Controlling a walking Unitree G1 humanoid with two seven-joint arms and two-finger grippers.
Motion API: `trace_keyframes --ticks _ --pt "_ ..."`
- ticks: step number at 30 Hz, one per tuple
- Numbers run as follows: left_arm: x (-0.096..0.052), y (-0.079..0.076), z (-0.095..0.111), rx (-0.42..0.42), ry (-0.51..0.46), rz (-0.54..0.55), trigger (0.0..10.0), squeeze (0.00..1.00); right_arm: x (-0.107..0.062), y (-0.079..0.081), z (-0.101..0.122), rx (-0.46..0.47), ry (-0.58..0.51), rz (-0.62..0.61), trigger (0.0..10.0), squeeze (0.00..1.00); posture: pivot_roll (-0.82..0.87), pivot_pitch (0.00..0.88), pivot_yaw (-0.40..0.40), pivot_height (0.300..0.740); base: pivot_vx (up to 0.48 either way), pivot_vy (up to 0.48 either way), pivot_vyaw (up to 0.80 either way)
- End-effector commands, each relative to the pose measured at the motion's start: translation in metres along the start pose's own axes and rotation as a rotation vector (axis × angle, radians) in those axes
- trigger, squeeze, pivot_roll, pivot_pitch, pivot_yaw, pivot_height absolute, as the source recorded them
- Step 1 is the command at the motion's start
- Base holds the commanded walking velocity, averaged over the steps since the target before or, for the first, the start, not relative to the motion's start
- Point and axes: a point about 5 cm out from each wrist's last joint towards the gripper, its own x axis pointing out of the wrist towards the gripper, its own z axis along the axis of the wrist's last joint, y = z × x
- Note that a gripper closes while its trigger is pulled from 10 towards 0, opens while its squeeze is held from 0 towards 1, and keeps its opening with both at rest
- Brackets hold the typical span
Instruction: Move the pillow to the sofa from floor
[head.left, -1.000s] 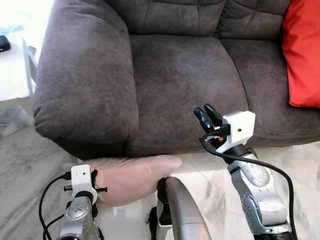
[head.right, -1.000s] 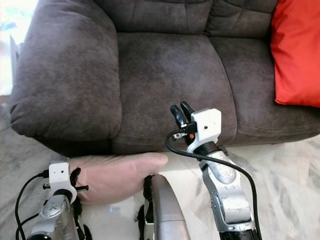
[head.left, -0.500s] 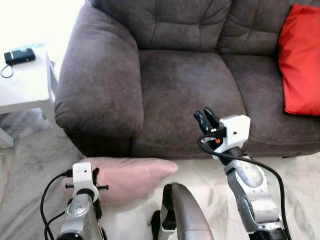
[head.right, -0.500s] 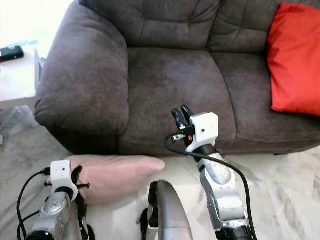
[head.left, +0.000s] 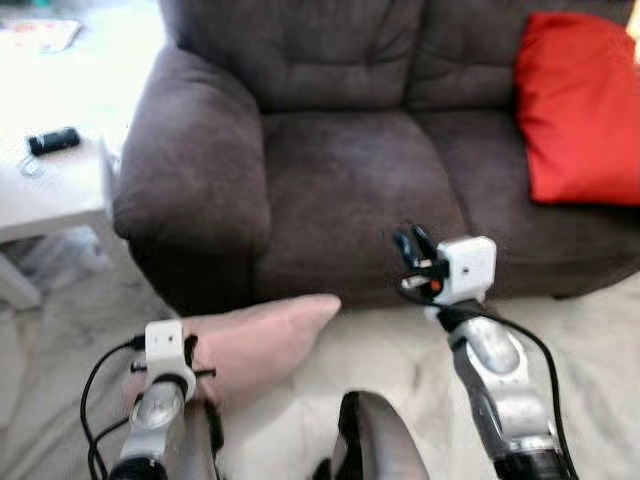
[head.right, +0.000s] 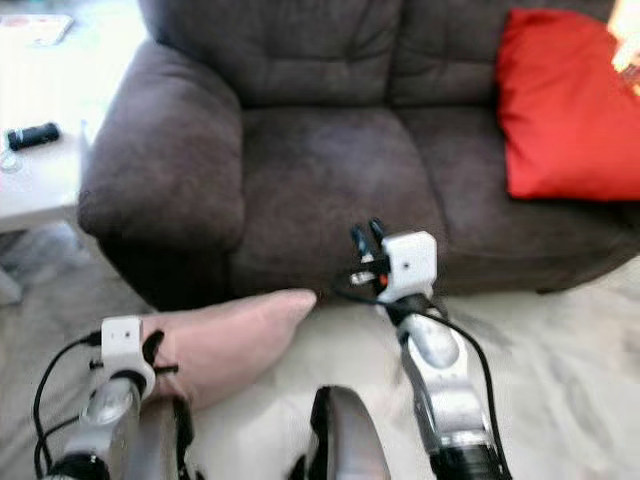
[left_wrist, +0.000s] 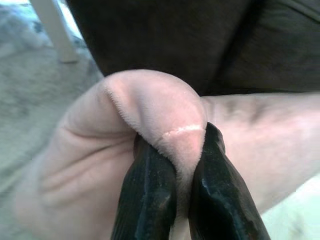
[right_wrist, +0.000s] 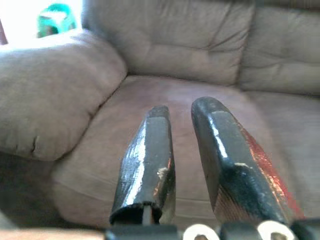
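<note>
A pale pink pillow (head.left: 255, 340) rests low on the floor at the foot of the dark brown sofa (head.left: 340, 170), its pointed corner reaching the sofa's front. My left gripper (left_wrist: 180, 142) is shut on a folded edge of the pillow (left_wrist: 150, 105), with the fabric pinched between both black fingers. In the eye views the left wrist (head.left: 165, 360) sits over the pillow's near end. My right gripper (head.left: 412, 245) is raised in front of the seat cushion's front edge. Its fingers (right_wrist: 150, 150) are open with nothing between them, pointing at the seat.
A red cushion (head.left: 580, 110) leans on the sofa's right end. A white side table (head.left: 50, 190) with a black device (head.left: 53, 140) stands left of the armrest. Pale marbled floor (head.left: 580, 340) lies open in front of the sofa. My own body (head.left: 375, 440) shows at the bottom.
The camera has pulled back and tilted up, so more of the sofa back and side table show. The pillow's free corner now points up toward the sofa front. Both grippers hold as before.
</note>
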Motion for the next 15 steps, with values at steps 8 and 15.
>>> trace_keyframes --ticks 8,15 --pt "0.009 0.008 0.028 0.019 -0.109 0.026 10.0 0.0 0.007 -0.005 -0.009 0.006 0.019 -0.035 10.0 0.0 0.03 0.006 -0.11 0.568 0.0 0.0 0.0" --pt "0.01 0.009 0.041 0.053 -0.178 -0.003 10.0 0.0 0.012 -0.007 -0.015 -0.009 0.04 -0.02 10.0 0.0 0.03 0.0 -0.108 0.568 0.0 0.0 0.0"
